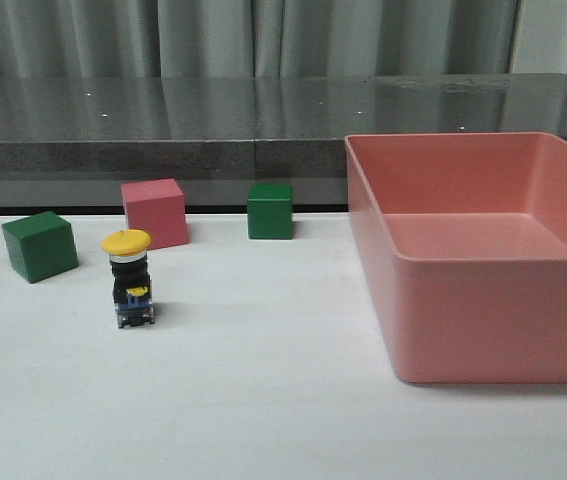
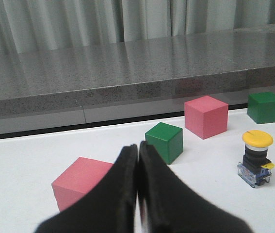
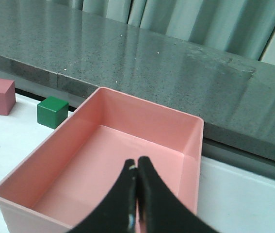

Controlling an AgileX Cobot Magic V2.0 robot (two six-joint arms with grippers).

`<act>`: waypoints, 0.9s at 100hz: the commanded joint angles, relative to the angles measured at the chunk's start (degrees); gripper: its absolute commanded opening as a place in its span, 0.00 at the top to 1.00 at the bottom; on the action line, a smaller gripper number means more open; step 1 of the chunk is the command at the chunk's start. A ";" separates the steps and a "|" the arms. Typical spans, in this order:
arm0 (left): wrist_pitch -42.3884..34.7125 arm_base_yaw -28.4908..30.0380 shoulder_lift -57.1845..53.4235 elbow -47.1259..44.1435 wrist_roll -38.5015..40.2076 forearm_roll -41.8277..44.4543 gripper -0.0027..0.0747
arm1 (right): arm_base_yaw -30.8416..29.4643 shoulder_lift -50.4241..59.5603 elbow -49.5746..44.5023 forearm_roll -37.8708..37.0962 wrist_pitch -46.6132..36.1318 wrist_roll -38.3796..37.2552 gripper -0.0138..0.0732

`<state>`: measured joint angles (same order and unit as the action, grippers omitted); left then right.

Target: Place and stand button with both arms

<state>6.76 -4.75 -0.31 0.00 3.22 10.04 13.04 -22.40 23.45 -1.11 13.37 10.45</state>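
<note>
Front view: the button (image 1: 131,280) is standing upright on the white surface (image 1: 263,400), yellow cap up and clear contact block down, at the left side and free of any claw. Just behind it a pink cube (image 1: 155,212) is sitting; a green cube (image 1: 39,245) is sitting to the left of the button, and a second green cube (image 1: 269,210) is resting farther right near the back edge. The large pink bin (image 1: 483,330) is occupying the right side, well apart from the button. Behind everything a grey stone ledge (image 1: 163,120) is running across, with curtains (image 1: 263,35) hanging beyond it. Left wrist view: the left claw (image 2: 137,160) is hovering with its fingers pressed together, gripping nothing; another pink cube (image 2: 79,184) is lying just beyond the fingers, not seen in the front view, and the button is standing apart off to one side. Right wrist view: the right claw (image 3: 137,174) is likewise hanging closed and empty, poised above the bin's open interior.
</note>
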 commanded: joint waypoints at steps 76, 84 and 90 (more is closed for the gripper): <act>-4.31 0.04 -1.73 -2.54 0.72 0.08 0.99 | -4.76 12.67 -9.46 0.02 -6.24 -3.07 0.93; -4.31 0.04 -1.73 -2.54 0.72 0.08 0.99 | -6.93 16.45 -13.25 0.02 -7.06 -5.71 0.93; -4.31 0.04 -1.73 -2.54 0.72 0.08 0.99 | -8.04 19.39 -15.88 0.02 -7.64 -7.18 0.93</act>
<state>6.81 -4.75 -0.31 0.00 3.22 10.04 6.74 -5.59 9.14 -1.23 11.72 5.53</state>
